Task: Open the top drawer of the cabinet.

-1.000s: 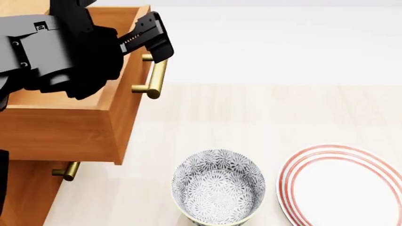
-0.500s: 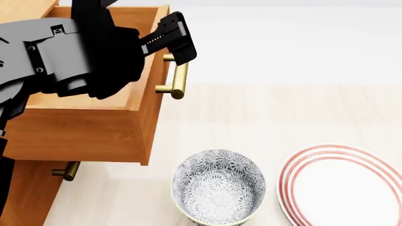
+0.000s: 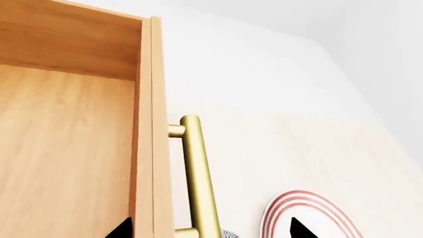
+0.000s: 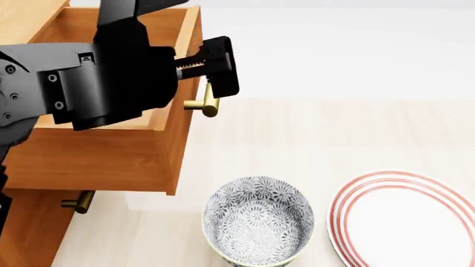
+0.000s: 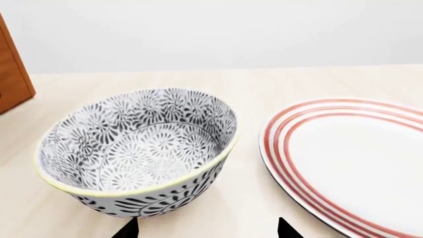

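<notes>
The top drawer [image 4: 104, 158] stands pulled far out of the orange-brown cabinet [image 4: 26, 233], and its lighter wood interior [image 3: 66, 148] shows. The drawer's brass bar handle [image 3: 198, 173] [image 4: 210, 104] runs along its front panel. My left gripper [image 3: 208, 229] [image 4: 204, 67] is open. One fingertip lies over the drawer's inside and the other out past the handle, so the front panel and handle sit between them untouched. My right gripper [image 5: 205, 229] is open and empty, low over the table just short of the bowl [image 5: 138, 148]; the head view does not show it.
A grey-patterned bowl [image 4: 257, 219] sits on the pale table in front of the drawer. A white plate with red rings [image 4: 404, 219] [image 5: 350, 158] lies to its right. A lower drawer's brass handle [image 4: 78, 201] pokes out beneath the open drawer.
The top drawer slid further out with the left gripper on its handle, then stopped. The left gripper's fingers have since spread apart off the handle and the hand has rolled a little.
</notes>
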You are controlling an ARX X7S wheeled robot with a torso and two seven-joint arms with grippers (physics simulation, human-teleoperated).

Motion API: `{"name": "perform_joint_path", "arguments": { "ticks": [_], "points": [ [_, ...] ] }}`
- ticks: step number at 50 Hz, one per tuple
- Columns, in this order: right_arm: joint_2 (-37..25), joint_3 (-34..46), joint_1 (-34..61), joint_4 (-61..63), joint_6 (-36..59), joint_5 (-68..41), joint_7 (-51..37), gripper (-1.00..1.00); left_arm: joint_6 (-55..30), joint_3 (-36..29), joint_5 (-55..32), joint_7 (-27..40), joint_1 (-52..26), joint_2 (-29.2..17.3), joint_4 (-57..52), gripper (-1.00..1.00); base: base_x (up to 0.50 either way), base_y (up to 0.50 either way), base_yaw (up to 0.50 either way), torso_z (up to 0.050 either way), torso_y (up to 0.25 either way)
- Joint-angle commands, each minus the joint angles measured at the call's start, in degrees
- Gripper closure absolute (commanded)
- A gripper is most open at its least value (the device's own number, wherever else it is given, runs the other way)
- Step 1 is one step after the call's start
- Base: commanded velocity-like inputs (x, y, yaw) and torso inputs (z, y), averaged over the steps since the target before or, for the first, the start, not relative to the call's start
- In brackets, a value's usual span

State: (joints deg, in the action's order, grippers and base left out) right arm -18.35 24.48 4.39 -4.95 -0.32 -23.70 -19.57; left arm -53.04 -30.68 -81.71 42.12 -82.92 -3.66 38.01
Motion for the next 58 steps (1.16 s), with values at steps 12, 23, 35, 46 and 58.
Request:
{"name": "perform_joint_path", "arguments": {
  "ticks": [12,23,35,46,58],
  "points": [
    [0.19,0.64,0.17,-1.11,-0.48,-0.02,0.32,-1.0,7.62,-5.5,-0.93,-3.73,0.98,-5.01,-31.51,-1.0,0.0,0.0,0.0,0.001,0.004],
    [0.11,0.94,0.2,-1.17,-0.36,-0.07,0.37,-1.0,8.58,-8.16,4.81,-1.07,2.3,-9.35,-44.07,-1.0,0.0,0.0,0.0,0.0,0.0],
    [-0.05,1.13,0.28,-0.9,0.04,-0.3,0.24,-1.0,10.08,-9.26,8.44,0.36,6.15,-13.91,-52.67,-1.0,0.0,0.0,0.0,0.0,0.0],
    [-0.06,1.16,0.46,-0.89,0.18,-0.43,-0.03,-1.0,13.67,-13.36,18.78,0.3,13.2,-20.21,-61.97,-1.0,0.0,0.0,0.0,0.0,0.0],
    [-0.12,1.18,0.58,-0.82,0.14,-0.52,-0.28,-1.0,17.43,-19.78,34.65,3.93,19.4,-26.67,-70.7,-1.0,0.0,0.0,0.0,0.0,0.0]
  ]
}}
